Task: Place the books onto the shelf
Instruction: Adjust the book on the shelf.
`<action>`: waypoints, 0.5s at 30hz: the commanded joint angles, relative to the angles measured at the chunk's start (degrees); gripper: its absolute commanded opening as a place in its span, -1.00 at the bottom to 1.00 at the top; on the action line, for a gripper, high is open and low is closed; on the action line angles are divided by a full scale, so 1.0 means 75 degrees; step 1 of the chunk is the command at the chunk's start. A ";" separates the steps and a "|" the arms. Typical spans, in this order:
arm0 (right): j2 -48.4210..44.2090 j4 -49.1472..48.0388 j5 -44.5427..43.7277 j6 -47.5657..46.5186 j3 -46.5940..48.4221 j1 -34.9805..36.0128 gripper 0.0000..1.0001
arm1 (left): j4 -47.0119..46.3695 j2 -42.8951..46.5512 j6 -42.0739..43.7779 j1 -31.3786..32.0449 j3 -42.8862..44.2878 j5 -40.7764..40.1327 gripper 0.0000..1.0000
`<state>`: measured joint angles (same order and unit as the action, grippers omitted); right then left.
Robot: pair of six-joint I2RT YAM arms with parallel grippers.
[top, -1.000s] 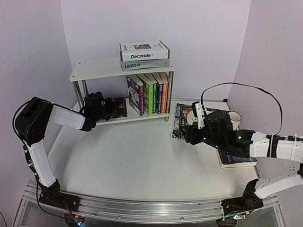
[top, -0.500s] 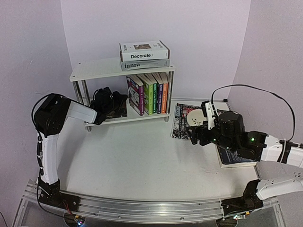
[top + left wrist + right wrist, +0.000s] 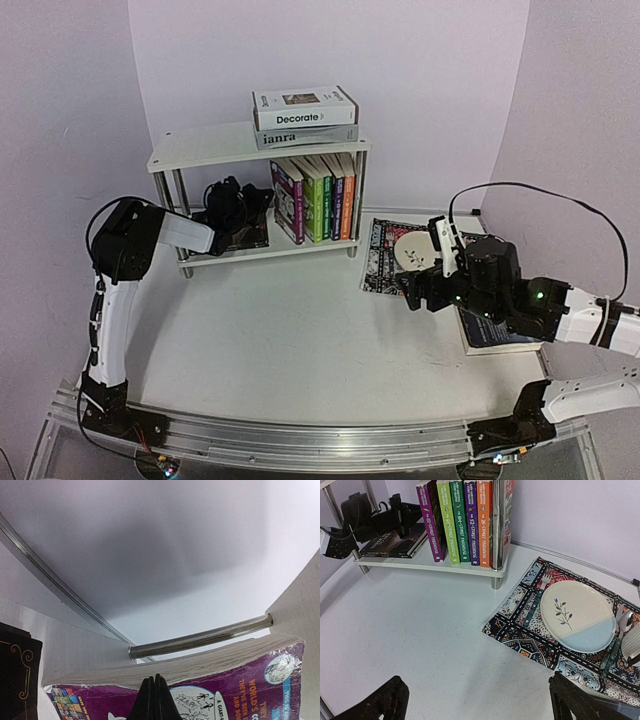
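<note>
The white shelf (image 3: pixel 200 150) stands at the back. "Decorate" (image 3: pixel 304 105) lies on the grey "ianra" book (image 3: pixel 305 137) on its top tier. Colourful paperbacks (image 3: pixel 315 197) stand upright on the lower tier, beside dark books lying flat (image 3: pixel 245 232). My left gripper (image 3: pixel 262 198) reaches into that lower tier. It is shut and holds nothing, its tips (image 3: pixel 154 697) right at the purple paperback's cover (image 3: pixel 240 680). My right gripper (image 3: pixel 415 290) hovers open over bare table, wide fingers (image 3: pixel 375 702) with nothing between them. A navy book (image 3: pixel 495 337) lies partly hidden under the right arm.
A patterned dark placemat (image 3: pixel 520 625) with a plate (image 3: pixel 577 615) and cutlery lies right of the shelf, and a white cup (image 3: pixel 497 245) stands at its right side. A chrome shelf leg (image 3: pixel 200 639) crosses just above the left gripper's tips. Walls close in behind and on both sides.
The left arm has pushed deeper into the lower tier, toward the upright paperbacks. The right gripper has opened wider and drifted slightly right, off the placemat's edge.
</note>
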<state>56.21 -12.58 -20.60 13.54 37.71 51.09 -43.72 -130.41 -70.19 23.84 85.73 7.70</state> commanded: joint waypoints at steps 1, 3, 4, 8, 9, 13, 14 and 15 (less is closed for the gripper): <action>-0.0325 0.0134 -0.0203 -0.0028 0.0013 -0.0027 0.97 | -0.0415 -0.0225 -0.0171 0.0061 0.0510 0.0298 -1.00; -0.0374 0.0154 -0.0220 -0.0013 -0.0014 -0.0031 0.97 | -0.0429 -0.0365 -0.0227 0.0096 0.0684 0.0383 -1.00; -0.0387 0.0164 -0.0227 -0.0013 -0.0020 -0.0028 0.97 | -0.0446 -0.0450 -0.0263 0.0114 0.0763 0.0433 -1.00; -0.0391 0.0188 -0.0236 0.0018 -0.0034 -0.0033 0.97 | -0.0492 -0.0612 -0.0302 0.0218 0.0986 0.0494 -1.00; -0.0389 0.0189 -0.0236 0.0028 -0.0036 -0.0029 0.97 | -0.0496 -0.0624 -0.0291 0.0236 0.1005 0.0481 -1.00; -0.0387 0.0189 -0.0216 0.0069 -0.0055 -0.0029 0.97 | -0.0511 -0.0656 -0.0307 0.0280 0.1035 0.0408 -1.00; -0.0384 0.0189 -0.0218 0.0070 -0.0059 -0.0036 0.97 | -0.0512 -0.0671 -0.0309 0.0293 0.1049 0.0400 -1.00; -0.0385 0.0189 -0.0218 0.0070 -0.0065 -0.0031 0.97 | -0.0511 -0.0691 -0.0324 0.0312 0.1066 0.0388 -1.00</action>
<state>54.13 -11.11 -20.80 13.58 37.69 51.07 -44.91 -135.06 -72.07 25.11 90.76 9.44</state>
